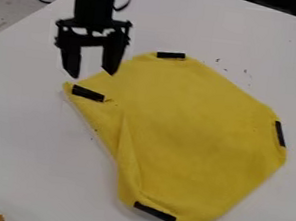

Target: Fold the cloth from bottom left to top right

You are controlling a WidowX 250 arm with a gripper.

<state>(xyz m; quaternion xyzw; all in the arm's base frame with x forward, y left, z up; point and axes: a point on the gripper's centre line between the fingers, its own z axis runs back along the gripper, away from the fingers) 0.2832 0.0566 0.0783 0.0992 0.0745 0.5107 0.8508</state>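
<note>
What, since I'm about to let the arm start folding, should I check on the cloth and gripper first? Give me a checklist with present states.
1. Black two-finger gripper open: ok, fingers well apart.
2. Gripper empty: ok, nothing between the fingers.
3. Gripper near the cloth's edge: ok, by the short black strip at the left corner.
4. Yellow fabric cloth lying smooth: not ok, creased along its lower-left side.
5. Cloth wholly on the white table: ok.
6. Fingertip height right for grasping: cannot tell from this slanted view.

Yellow cloth (189, 132) soft, matt; white table (33, 134) smooth.
</note>
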